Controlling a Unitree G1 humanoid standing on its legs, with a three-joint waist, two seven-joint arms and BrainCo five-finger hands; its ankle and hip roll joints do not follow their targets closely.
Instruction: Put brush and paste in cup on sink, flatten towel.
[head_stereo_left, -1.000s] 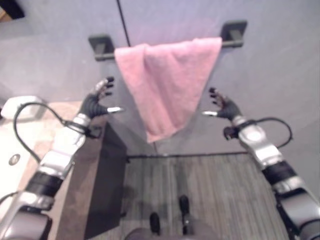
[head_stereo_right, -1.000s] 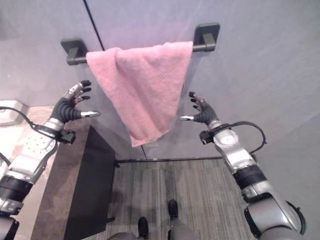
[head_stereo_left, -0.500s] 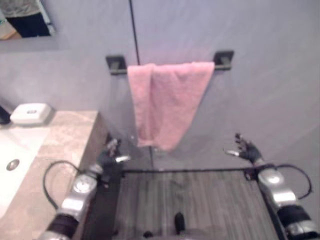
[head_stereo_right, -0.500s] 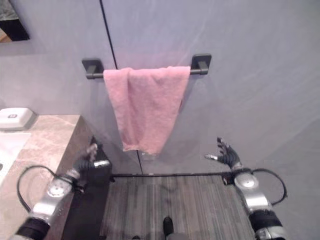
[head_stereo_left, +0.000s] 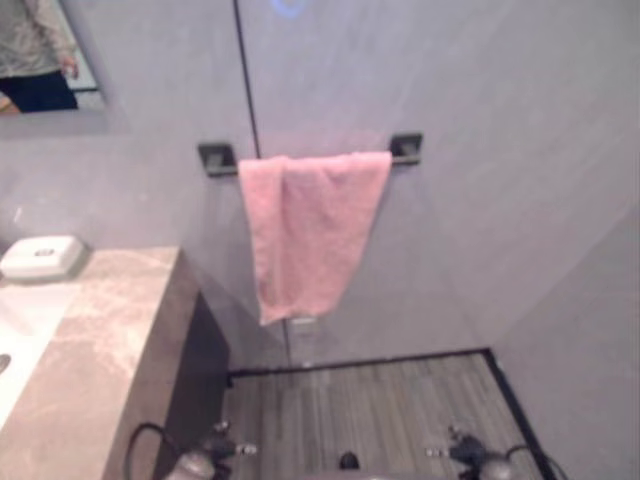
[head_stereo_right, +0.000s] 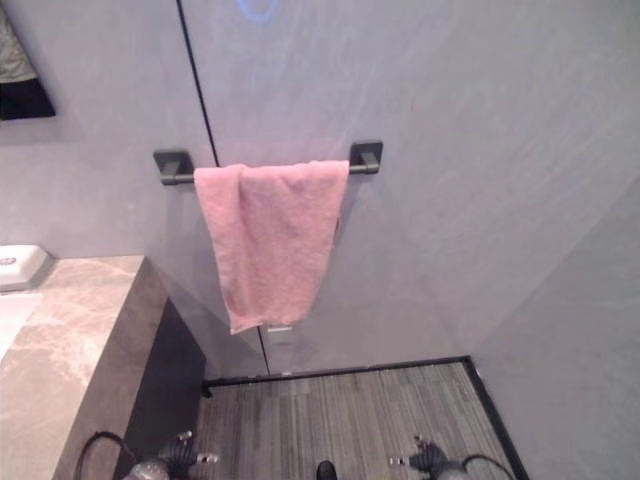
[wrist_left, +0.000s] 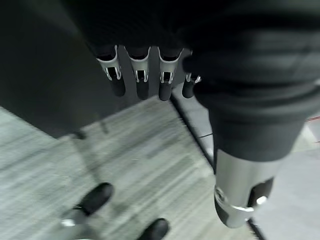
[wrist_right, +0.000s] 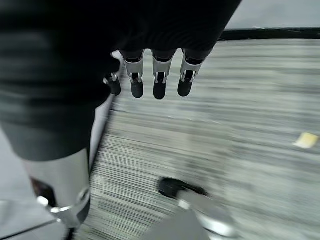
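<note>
A grey wall (head_stereo_right: 470, 150) takes up most of what I see, split by a thin dark vertical seam in the upper left of the frame, with a second grey wall closing in at the lower right. A dark bar (head_stereo_right: 262, 166) on two dark brackets runs across the middle, and the pink towel (head_stereo_right: 268, 240) hangs over it, bunched at its left side, its lower edge slanting down to a corner at the lower left. Under it, at the bottom centre, is striped grey-brown floor (head_stereo_right: 340, 420) edged by a dark baseboard along the wall. At the lower left stands the beige stone countertop (head_stereo_left: 85, 350) with a dark cabinet side below it; a white soap dish (head_stereo_left: 42, 257) sits at its far left edge, beside the white basin at the frame's edge. In the upper left corner a mirror (head_stereo_left: 45, 55) shows part of a person. My left hand (head_stereo_left: 222, 449) is low at the bottom edge, left of centre, near the cabinet, fingers straight and relaxed, holding nothing. My right hand (head_stereo_right: 428, 458) is at the bottom edge, right of centre, over the floor, likewise loose and empty.
</note>
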